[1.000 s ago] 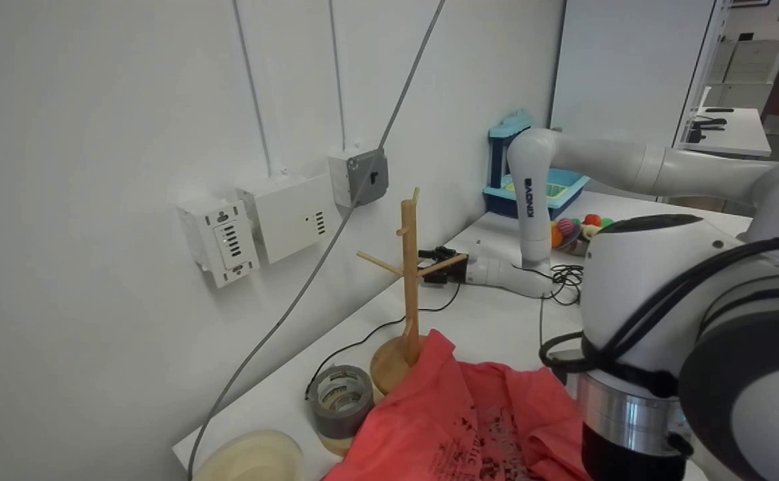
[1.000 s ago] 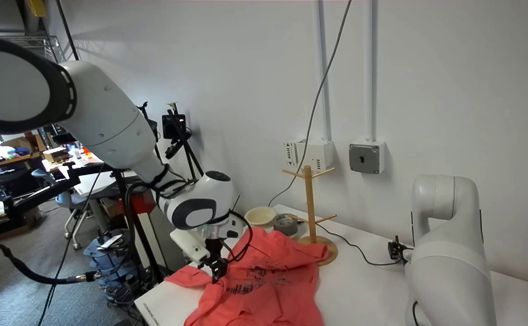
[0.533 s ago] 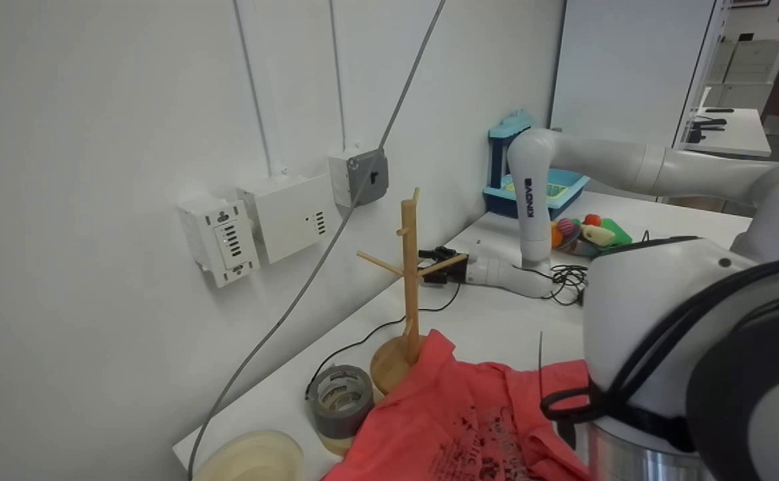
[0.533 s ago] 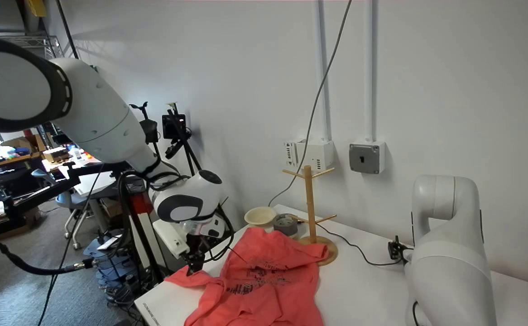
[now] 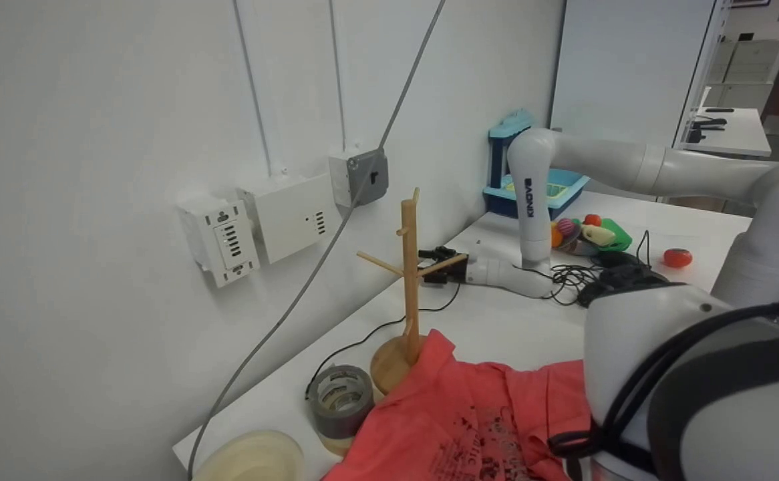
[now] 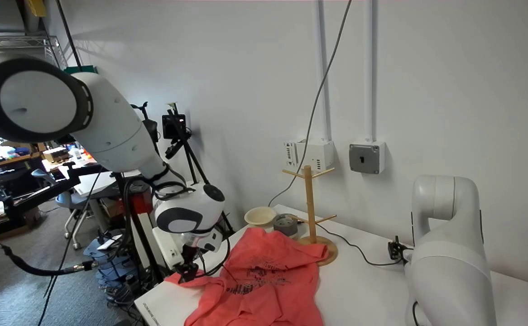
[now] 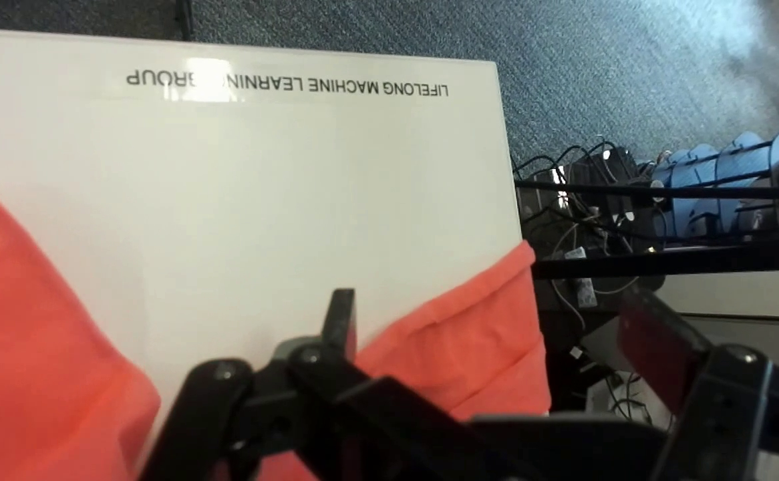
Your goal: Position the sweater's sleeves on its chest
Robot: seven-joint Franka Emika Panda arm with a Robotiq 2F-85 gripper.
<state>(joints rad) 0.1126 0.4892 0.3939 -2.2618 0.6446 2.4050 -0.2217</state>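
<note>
Wrist view: my fingers (image 7: pixel 657 354) stand wide apart, gripping nothing, an outstretched sleeve (image 7: pixel 483 354) showing between them near the edge of the table (image 7: pixel 296 187). In an exterior view, I have just moved outward from the chest (image 6: pixel 259 274) of the spread sweater (image 6: pixel 268 287); probably grasping this sleeve comes next.

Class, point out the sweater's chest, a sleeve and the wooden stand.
Chest (image 6: pixel 264 278), in an exterior view: printed middle.
Sleeve (image 7: pixel 486 354), in the wrist view: near its end.
Wooden stand (image 5: pixel 411 294), in an exterior view: upright post.
</note>
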